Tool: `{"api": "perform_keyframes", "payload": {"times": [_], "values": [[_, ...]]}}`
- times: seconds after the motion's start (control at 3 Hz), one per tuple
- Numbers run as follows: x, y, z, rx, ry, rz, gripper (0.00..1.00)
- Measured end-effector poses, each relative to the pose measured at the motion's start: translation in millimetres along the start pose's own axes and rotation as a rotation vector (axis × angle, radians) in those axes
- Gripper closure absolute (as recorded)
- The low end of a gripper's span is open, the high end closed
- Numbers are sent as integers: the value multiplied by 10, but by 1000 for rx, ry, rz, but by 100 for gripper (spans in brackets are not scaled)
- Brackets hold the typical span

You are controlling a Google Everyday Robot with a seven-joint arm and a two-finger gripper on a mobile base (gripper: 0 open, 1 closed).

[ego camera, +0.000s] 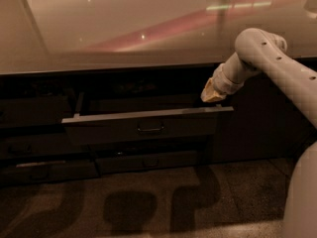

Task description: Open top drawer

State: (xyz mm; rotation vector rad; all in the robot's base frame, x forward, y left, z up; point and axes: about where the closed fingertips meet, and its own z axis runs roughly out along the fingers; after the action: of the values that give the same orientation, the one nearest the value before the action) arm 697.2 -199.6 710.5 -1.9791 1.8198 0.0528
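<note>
We see our gripper (213,95) at the right end of the top drawer (109,128), just above its upper edge. We cannot tell whether it is clenched or released. The drawer stands partly pulled out, stretching left of the gripper, with its small pull (150,129) down and left. The pale counter (124,29) spreads above.

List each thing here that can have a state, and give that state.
top drawer: open, pulled partly out.
gripper: at the right end of the top drawer's upper edge.
lower drawer: looks shut.
</note>
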Motion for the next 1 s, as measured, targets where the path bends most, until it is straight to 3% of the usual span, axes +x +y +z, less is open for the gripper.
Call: {"api": "perform_keyframes", "payload": {"times": [0.33,0.67,1.0], "values": [[-3,7,33,0,7,0,100],[205,74,426,-93,28,41,100],[205,74,427,-93,28,41,100]]}}
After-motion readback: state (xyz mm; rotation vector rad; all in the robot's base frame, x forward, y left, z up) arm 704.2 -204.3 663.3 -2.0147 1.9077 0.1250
